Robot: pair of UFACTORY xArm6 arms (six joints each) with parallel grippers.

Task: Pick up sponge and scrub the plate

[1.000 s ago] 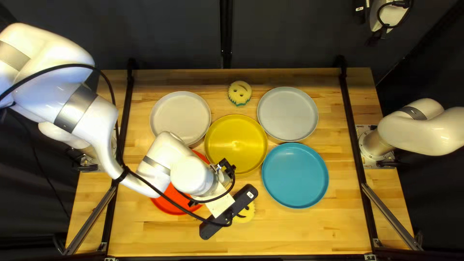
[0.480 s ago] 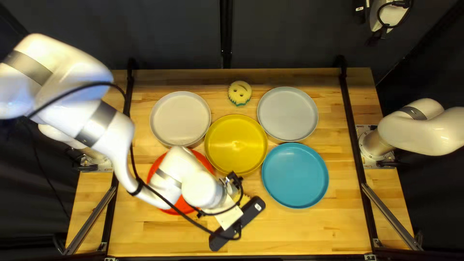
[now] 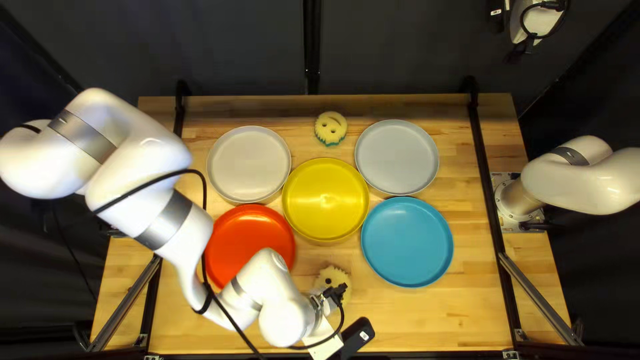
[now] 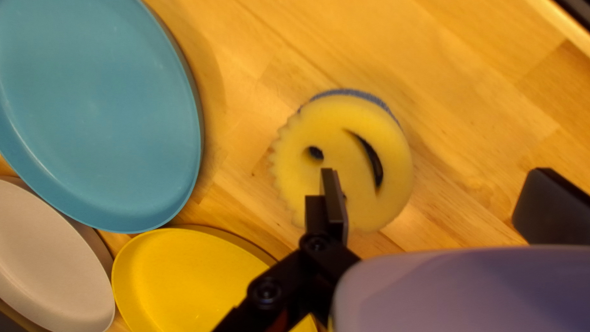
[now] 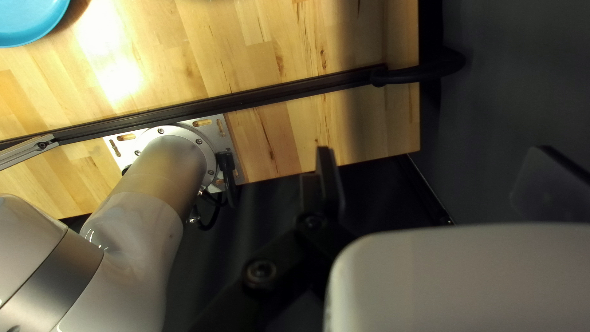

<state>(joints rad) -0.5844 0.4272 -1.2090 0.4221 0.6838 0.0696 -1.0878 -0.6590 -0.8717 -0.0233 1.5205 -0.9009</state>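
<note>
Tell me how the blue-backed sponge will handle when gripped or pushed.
The sponge looks like foam, so it should squeeze without breaking. Its eye and mouth holes suggest little weight. Lying flat, it would probably slide rather than roll.

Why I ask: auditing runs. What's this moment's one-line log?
left gripper: open, by round, yellow, blue-backed smiley sponge | right gripper: open, empty | sponge: on wooden table, ungrasped

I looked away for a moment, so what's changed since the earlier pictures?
My left arm moved toward the table's near edge and slightly right in the top left view, so more of the red plate and near sponge shows. Its open end effector holds nothing. The right arm, far sponge and other plates stayed put.
</note>
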